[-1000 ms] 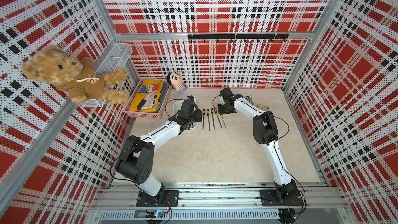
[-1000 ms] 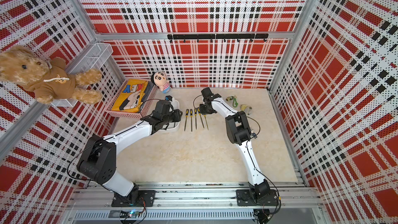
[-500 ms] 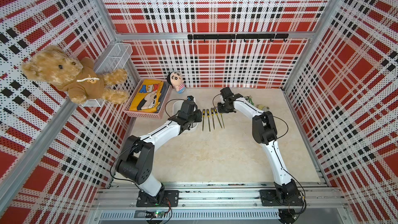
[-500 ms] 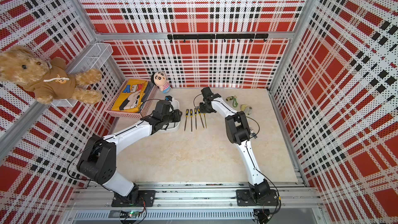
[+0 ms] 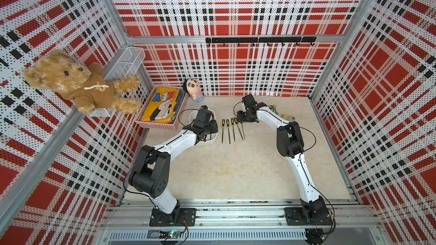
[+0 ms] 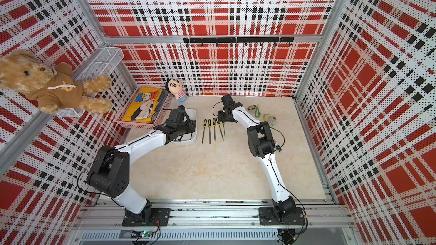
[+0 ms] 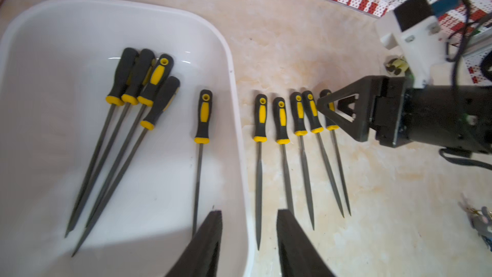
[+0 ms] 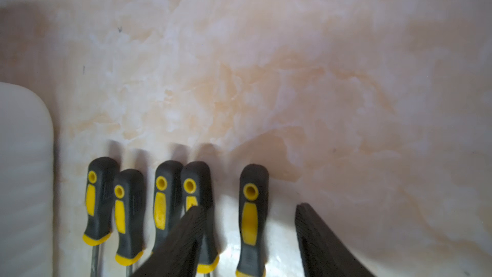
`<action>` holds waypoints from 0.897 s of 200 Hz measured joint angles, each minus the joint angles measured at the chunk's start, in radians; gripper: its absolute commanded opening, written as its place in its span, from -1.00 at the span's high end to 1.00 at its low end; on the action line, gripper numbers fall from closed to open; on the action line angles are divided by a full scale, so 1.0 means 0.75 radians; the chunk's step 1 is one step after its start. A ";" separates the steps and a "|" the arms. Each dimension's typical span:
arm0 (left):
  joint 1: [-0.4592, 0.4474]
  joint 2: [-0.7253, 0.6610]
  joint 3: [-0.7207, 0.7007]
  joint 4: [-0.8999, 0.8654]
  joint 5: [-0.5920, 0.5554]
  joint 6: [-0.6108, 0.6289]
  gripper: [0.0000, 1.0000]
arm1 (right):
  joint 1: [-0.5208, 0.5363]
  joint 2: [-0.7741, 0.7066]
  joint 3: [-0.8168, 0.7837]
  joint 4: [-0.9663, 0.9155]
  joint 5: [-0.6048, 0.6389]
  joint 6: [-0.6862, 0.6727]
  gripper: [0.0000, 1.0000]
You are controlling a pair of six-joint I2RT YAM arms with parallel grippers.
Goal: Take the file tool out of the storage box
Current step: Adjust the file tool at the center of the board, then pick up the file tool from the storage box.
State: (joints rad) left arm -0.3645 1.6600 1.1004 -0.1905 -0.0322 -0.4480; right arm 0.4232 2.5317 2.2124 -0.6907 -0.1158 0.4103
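Observation:
The white storage box (image 7: 234, 81) holds several black-and-yellow file tools (image 7: 202, 113). Most of it is covered by my left arm in both top views; a corner of the storage box (image 5: 213, 137) shows. Several more file tools (image 5: 232, 129) lie in a row on the table beside it. My left gripper (image 7: 250, 213) hovers open over the box's near rim, holding nothing. My right gripper (image 8: 250, 207) is open over the handle ends of the row. The handle of the end file (image 8: 250, 225) lies loose between its fingers.
A pink basket (image 5: 162, 111) with a yellow cloth stands left of the box, a small doll (image 5: 194, 89) behind it. A teddy bear (image 5: 77, 83) and a wire-mesh basket (image 5: 125, 63) hang on the left wall. Small items (image 5: 286, 116) lie behind my right arm.
My right gripper has opened and let go of the file at the right end of the row. The left arm has moved slightly left.

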 measured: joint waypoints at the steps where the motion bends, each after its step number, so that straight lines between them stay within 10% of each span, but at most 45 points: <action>1: 0.001 0.002 0.002 -0.002 -0.001 -0.001 0.17 | 0.000 0.000 -0.001 0.001 0.000 -0.001 -0.32; 179: 0.086 0.680 0.729 -0.405 -0.013 0.005 0.25 | -0.019 -0.799 -0.997 0.171 0.061 -0.032 -0.46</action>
State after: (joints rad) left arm -0.2996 2.1700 1.6470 -0.4946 -0.0422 -0.4446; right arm 0.4091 1.9324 1.4643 -0.5625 -0.0700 0.3862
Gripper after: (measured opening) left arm 0.375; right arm 0.727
